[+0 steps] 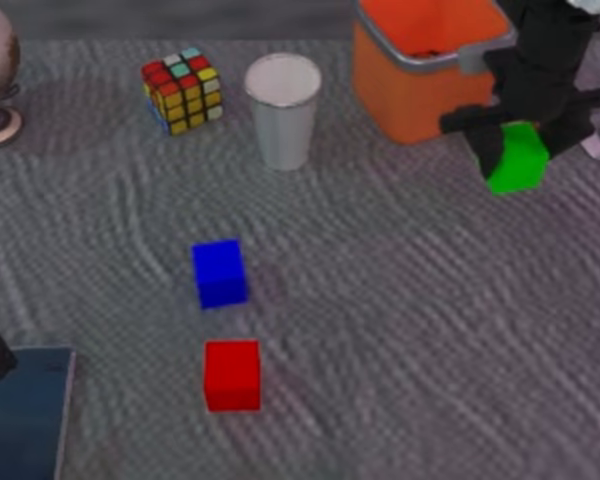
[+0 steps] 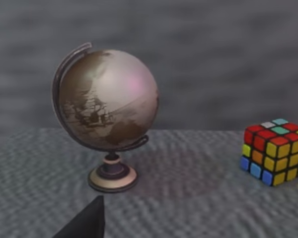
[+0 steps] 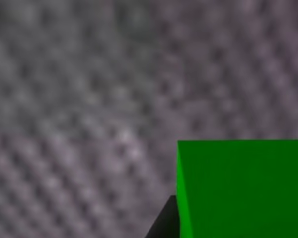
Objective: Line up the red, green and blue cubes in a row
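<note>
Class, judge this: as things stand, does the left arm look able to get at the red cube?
Probably yes. The red cube lies in the open on the table's left half, nothing over it; the blue cube sits just behind. The left arm is parked at the left edge.

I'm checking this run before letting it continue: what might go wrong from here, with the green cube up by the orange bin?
The right gripper is closed on the green cube right beside the orange bin; a careless swing could clip its wall. The paper cup stands behind the straight path from it to the blue cube and red cube, so a low carry straying back might topple it. Placing too close could nudge those two cubes apart.
</note>
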`<action>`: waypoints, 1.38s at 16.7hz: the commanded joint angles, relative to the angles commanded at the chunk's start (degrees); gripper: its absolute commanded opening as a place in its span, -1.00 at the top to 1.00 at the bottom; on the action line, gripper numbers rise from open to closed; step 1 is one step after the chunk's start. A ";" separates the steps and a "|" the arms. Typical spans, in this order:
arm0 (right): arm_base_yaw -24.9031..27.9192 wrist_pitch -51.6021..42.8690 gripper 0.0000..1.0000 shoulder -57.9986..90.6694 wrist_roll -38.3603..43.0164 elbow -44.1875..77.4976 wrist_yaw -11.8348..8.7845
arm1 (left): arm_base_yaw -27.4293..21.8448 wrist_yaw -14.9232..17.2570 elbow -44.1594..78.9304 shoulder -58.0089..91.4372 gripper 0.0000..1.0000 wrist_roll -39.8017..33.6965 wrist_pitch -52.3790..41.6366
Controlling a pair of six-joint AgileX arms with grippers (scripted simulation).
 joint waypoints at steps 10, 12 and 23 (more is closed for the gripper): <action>15.07 4.69 1.00 -10.00 21.05 -14.66 -0.29 | 0.00 0.00 0.00 0.00 -1.00 0.00 0.00; 20.89 6.31 1.00 -13.85 29.82 -20.59 -0.35 | 0.00 0.00 0.00 0.00 -1.00 0.00 0.00; 34.68 10.76 1.00 -23.76 47.84 -34.72 -0.28 | 0.00 0.00 0.00 0.00 -1.00 0.00 0.00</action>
